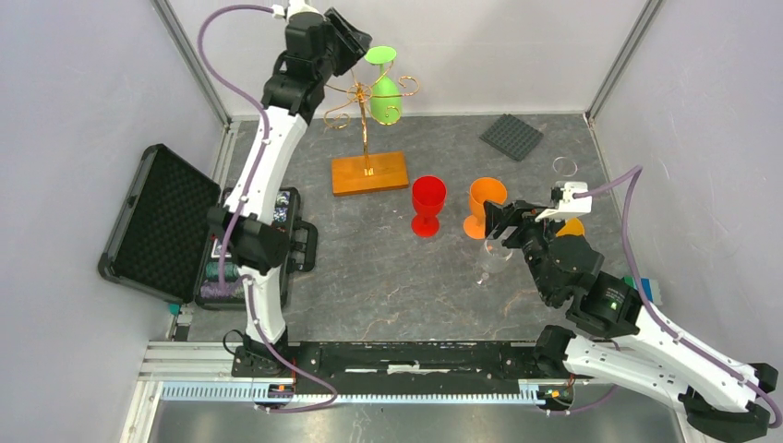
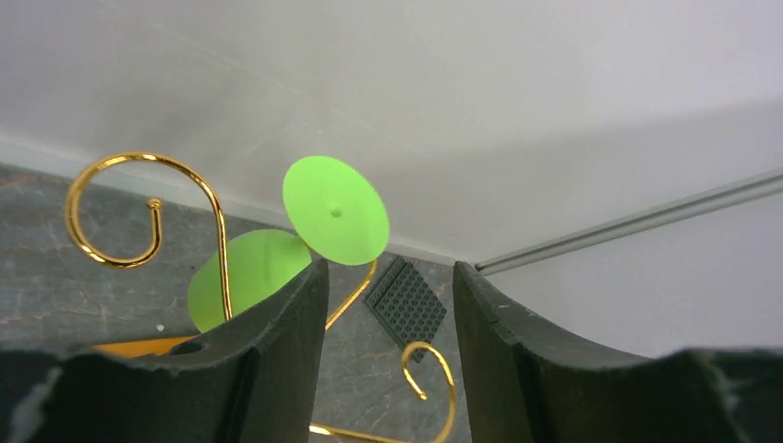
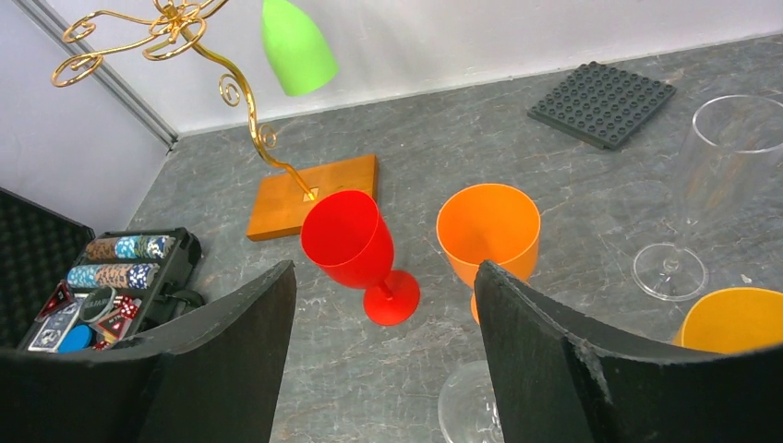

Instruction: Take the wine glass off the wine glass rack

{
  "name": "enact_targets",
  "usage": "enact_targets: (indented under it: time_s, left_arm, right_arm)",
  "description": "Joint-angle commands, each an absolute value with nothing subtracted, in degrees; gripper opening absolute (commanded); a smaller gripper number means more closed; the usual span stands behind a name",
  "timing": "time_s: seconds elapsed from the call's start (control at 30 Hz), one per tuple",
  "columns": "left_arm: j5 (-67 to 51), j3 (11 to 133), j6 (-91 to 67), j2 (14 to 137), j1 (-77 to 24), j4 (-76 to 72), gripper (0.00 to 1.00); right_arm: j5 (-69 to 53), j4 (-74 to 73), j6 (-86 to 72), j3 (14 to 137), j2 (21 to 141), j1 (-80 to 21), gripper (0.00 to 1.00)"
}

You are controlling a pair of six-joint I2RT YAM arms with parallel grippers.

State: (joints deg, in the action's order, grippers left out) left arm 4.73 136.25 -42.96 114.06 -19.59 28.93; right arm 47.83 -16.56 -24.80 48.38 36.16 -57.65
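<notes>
The wine glass rack [image 1: 367,111] is standing on its wooden base [image 1: 369,173] at the far side of the table, and the green wine glass [image 1: 386,97] is hanging upside down from one scrolled arm, foot [image 2: 334,210] uppermost. The left gripper [image 1: 354,44] is hovering just beside that foot, jaws apart and empty, while the right gripper [image 1: 496,221] is idling well apart near the orange glass [image 1: 487,198], jaws also spread and empty. The foot is sitting off toward the left finger [image 2: 277,341], so the left gripper is probably needing to centre on the stem, close gently, and slide the glass out along the hook's open end rather than tugging downward, lest the light rack tip.
</notes>
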Motion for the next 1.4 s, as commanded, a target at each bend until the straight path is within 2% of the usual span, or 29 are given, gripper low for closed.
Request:
enact_targets:
  time_s: [0.0,0.43,0.7,1.07,1.37]
  left_arm:
    - [4.6,140.2,-50.8,118.7,-19.8,27.3,0.54]
    - [8.6,139.4,-50.9,123.2,-19.6,25.2,0.52]
    - [8.6,139.8,-54.8,125.5,-19.0,23.5,0.47]
    - [7.9,139.9,-56.0,127.3,-18.4,20.8,0.34]
    - [7.4,139.5,-57.0,126.9,-18.0,19.8,0.16]
  right_arm:
    - [47.2,-14.4,-26.1,48.2,36.6,-57.9,0.75]
    - [48.2,-13.7,-26.2,47.7,37.7,-57.9,0.75]
    - [49.4,-13.3,-26.4,47.4,36.8,-57.9,0.74]
    - [50.8,-13.1,-26.4,46.9,36.3,-57.9,0.73]
    - [51.9,-12.5,-26.4,46.1,35.7,-57.9,0.72]
